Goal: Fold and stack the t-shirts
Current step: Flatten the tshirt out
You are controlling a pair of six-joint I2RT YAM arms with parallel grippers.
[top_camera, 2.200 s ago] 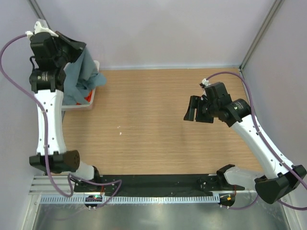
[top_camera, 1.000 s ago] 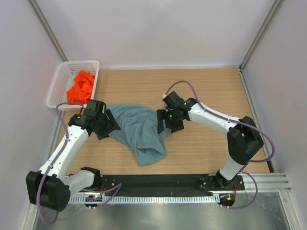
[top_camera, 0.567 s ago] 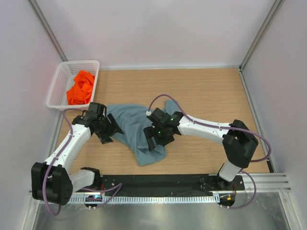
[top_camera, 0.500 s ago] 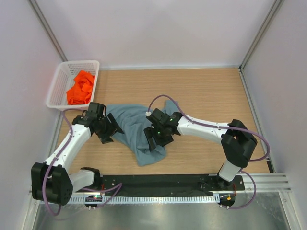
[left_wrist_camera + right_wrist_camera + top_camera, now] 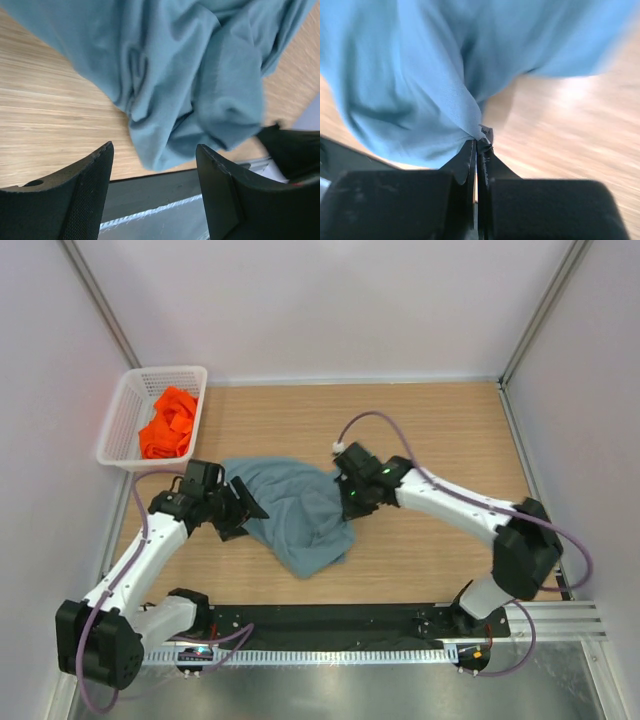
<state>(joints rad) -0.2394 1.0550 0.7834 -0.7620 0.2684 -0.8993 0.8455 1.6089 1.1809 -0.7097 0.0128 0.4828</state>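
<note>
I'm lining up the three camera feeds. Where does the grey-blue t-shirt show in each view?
Top external: the grey-blue t-shirt lies crumpled mid-table, between the two arms.
Left wrist: it fills the upper frame, beyond the open left gripper.
Right wrist: it fills the top and left, with a fold pinched in the right gripper.
Shared landmark: the wooden table top.

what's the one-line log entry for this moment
left gripper: open, empty | right gripper: shut on grey-blue shirt | orange shirt: in basket | fold: not started
</note>
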